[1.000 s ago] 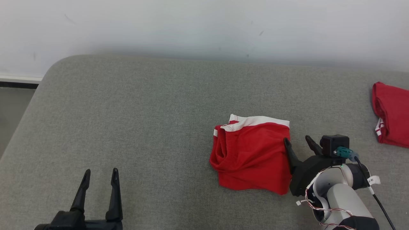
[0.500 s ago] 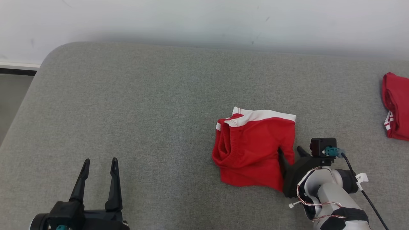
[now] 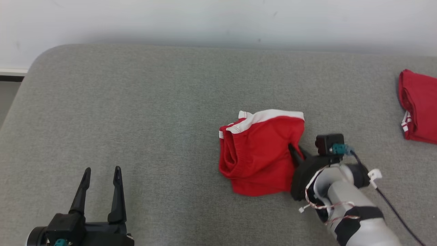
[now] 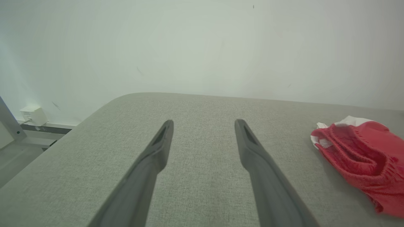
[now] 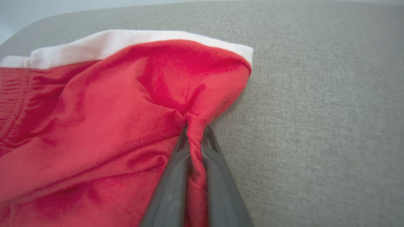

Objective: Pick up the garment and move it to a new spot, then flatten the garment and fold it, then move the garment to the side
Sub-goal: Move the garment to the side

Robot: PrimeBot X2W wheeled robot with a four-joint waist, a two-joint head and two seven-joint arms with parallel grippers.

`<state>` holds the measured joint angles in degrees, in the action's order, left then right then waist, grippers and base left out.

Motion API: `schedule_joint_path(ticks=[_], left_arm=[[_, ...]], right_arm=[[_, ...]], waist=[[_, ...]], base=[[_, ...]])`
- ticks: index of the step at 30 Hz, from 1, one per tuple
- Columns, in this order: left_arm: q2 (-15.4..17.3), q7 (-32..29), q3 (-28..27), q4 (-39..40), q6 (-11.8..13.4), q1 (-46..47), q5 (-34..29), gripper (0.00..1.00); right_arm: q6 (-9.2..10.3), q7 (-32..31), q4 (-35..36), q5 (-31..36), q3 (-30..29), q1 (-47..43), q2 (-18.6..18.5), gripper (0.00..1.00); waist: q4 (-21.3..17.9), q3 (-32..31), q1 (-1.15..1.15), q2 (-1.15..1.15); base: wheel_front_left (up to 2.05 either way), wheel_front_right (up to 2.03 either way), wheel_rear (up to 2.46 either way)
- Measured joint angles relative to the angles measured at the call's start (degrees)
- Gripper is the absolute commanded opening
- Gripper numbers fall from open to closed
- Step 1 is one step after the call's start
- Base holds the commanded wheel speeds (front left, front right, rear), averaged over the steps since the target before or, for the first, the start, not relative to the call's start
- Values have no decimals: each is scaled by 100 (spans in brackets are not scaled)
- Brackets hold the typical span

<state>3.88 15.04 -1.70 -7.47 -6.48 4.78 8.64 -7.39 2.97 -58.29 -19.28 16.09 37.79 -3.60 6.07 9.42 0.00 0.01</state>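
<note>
Nearest the robot, at the lower left of the head view, the left gripper [image 3: 102,168] hangs over bare fabric with its two long dark fingers spread wide and nothing between them; its own wrist view shows the same gap [image 4: 204,121]. At the lower right, the pale right forearm [image 3: 344,201], wrapped in thin wires, reaches in towards the middle. The right gripper [image 3: 295,150] is pressed together on the right-hand edge of the crumpled red cloth garment with a white band [image 3: 259,150]. In the right wrist view, a pinch of red fabric is squeezed between the two fingertips [image 5: 195,129] and puckers there.

The garment lies bunched on the grey woven padded surface [image 3: 153,119], right of centre, with its white band [image 5: 126,41] along the far edge. Further off, at the right edge of the surface, a second red cloth item with white stripes [image 3: 418,106] lies well apart. Beyond the surface stands a plain white wall [image 3: 205,20].
</note>
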Motion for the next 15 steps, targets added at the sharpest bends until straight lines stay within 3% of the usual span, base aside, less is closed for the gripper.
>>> schedule_joint_path(ticks=[10,15], left_arm=[[49,0,29,170,-16,198,-58,100],[168,1,63,346,-58,436,-63,100]], right_arm=[[-1,-99,467,56,891,797,-738,0],[-7,-316,969,-271,1367,1349,-1471,0]], waist=[[-338,357,0,0],[-610,747,1,0]], base=[[0,0,0],[0,0,0]])
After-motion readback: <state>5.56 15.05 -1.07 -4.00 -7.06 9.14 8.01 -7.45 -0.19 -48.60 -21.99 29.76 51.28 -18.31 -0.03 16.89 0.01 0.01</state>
